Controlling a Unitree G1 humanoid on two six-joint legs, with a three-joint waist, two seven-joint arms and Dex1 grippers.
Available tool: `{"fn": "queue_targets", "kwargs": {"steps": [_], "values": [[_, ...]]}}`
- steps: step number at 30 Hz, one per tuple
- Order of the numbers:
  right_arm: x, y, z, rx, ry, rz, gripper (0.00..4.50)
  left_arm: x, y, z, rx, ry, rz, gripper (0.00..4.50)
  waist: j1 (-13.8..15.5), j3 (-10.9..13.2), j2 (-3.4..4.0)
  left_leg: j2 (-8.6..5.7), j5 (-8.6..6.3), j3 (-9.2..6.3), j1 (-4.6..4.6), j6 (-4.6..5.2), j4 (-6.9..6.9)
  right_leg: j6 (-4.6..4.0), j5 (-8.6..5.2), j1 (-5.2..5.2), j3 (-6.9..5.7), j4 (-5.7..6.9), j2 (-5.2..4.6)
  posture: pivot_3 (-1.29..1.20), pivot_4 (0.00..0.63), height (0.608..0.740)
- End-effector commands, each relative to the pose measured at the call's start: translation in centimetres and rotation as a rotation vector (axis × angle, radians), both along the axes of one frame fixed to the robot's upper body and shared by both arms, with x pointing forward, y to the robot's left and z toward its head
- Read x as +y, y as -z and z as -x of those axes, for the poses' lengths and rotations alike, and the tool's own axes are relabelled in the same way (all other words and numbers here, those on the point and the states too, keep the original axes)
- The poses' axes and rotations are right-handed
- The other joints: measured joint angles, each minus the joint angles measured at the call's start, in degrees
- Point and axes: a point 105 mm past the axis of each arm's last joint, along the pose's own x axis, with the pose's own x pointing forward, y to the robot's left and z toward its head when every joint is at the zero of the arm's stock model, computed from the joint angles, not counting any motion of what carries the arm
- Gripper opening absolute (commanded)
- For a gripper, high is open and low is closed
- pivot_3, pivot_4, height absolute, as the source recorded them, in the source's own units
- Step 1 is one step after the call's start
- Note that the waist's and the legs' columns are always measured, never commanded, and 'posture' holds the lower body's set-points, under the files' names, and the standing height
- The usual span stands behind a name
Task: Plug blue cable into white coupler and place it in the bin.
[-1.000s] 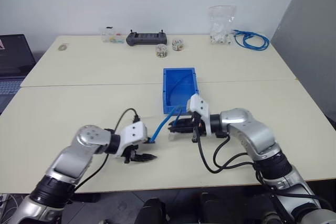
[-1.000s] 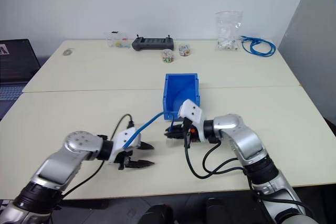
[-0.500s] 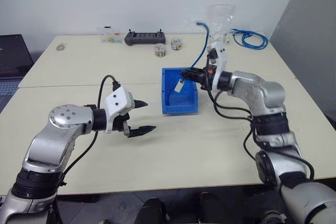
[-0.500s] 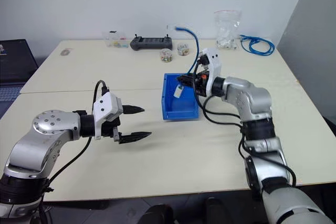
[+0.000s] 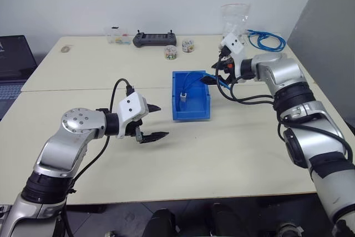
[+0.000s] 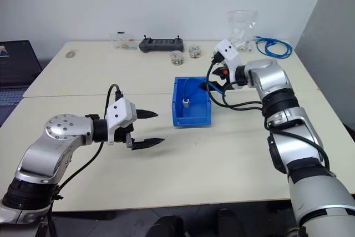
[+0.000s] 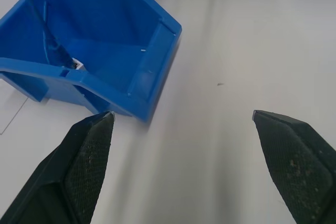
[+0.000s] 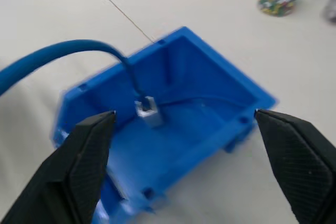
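Note:
The bright-blue bin (image 5: 176, 109) stands in the middle of the table. Inside it is the white coupler (image 5: 183, 97) with the blue cable (image 5: 195, 75) plugged into it. The cable arcs up from the coupler and passes over the bin's right wall. In the right wrist view the coupler (image 8: 147, 112) shows low inside the bin (image 8: 220, 90), with the cable (image 8: 58, 56) curving away from it. My right gripper (image 5: 215, 72) hovers open just right of the bin's back corner, holding nothing. Left of the bin's front, my left gripper (image 5: 156, 121) is open and empty above the table.
At the back right lie a coiled blue cable bundle (image 5: 267, 40) and a clear plastic bag (image 5: 233, 21). A black controller (image 5: 154, 39), two small jars (image 5: 170, 53) and a small box (image 5: 116, 37) line the back edge. A laptop (image 5: 13, 64) sits far left.
My right gripper lifted the coupler and cable from the table in front of the bin, carried them over it and opened; they dropped in. My left gripper let go, rose and opened wide.

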Motion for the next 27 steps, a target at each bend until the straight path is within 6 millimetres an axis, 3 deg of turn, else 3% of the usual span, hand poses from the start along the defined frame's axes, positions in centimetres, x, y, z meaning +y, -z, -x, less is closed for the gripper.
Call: {"fn": "queue_targets", "kwargs": {"steps": [1, 3, 6, 8, 12, 20, 27], "values": [[-2.6, -1.7, -0.5, -0.251, -0.037, 0.277, 4.42, 0.1, -1.0, -1.0, -0.063, -0.028, 0.014, 4.44, 0.0, 0.0, 0.0, 0.0, 0.0, 0.02, -0.01, 0.0, 0.0, 0.0, 0.0, -0.01, 0.0, -0.01, 0.0, 0.0, 0.15, 0.74], [-4.9, -1.3, -0.6, -0.327, -0.036, 0.431, 4.42, 0.2, -1.1, -1.4, -0.075, -0.046, 0.025, 4.44, 0.0, 0.0, -0.01, -0.01, 0.0, 0.03, -0.01, 0.0, 0.0, 0.0, 0.0, -0.02, 0.0, -0.01, 0.0, 0.0, 0.15, 0.74], [-7.0, -1.5, -0.1, -0.341, -0.03, 0.447, 4.42, 0.8, -1.7, -1.9, -0.075, -0.098, 0.083, 4.44, 0.1, 0.1, -0.01, -0.02, 0.0, 0.08, -0.03, 0.0, -0.01, 0.0, 0.0, -0.02, 0.02, -0.04, -0.02, 0.0, 0.15, 0.74], [-7.7, -1.9, 0.5, -0.323, -0.021, 0.363, 4.42, 1.6, -2.2, -2.2, -0.075, -0.143, 0.12, 4.44, 0.1, 0.1, -0.03, -0.01, 0.0, 0.07, -0.03, 0.0, 0.0, 0.0, 0.0, -0.02, 0.05, -0.04, -0.03, 0.0, 0.15, 0.74], [-7.4, -2.5, 3.6, -0.184, -0.08, 0.047, 4.42, 3.1, -3.2, -2.2, -0.068, -0.226, 0.182, 4.44, -0.1, 0.1, -0.03, 0.05, 0.0, 0.03, -0.02, 0.0, 0.0, 0.0, 0.0, -0.02, 0.06, 0.02, -0.02, 0.0, 0.15, 0.74], [-6.9, -1.3, 8.0, -0.015, 0.009, -0.289, 4.42, 4.3, -4.0, -1.8, -0.034, -0.295, 0.246, 4.44, 0.3, 0.1, 0.0, 0.04, 0.0, -0.13, -0.04, -0.01, 0.05, 0.0, 0.0, 0.07, -0.04, 0.0, -0.03, 0.0, 0.15, 0.74], [-5.7, 1.0, 12.2, 0.124, -0.074, -0.281, 4.42, 4.3, -3.5, -1.5, -0.014, -0.283, 0.233, 4.44, 0.3, 0.1, -0.01, 0.02, 0.0, -0.13, -0.05, -0.01, 0.04, 0.01, 0.0, 0.06, -0.05, -0.03, -0.04, 0.0, 0.15, 0.74]]}}
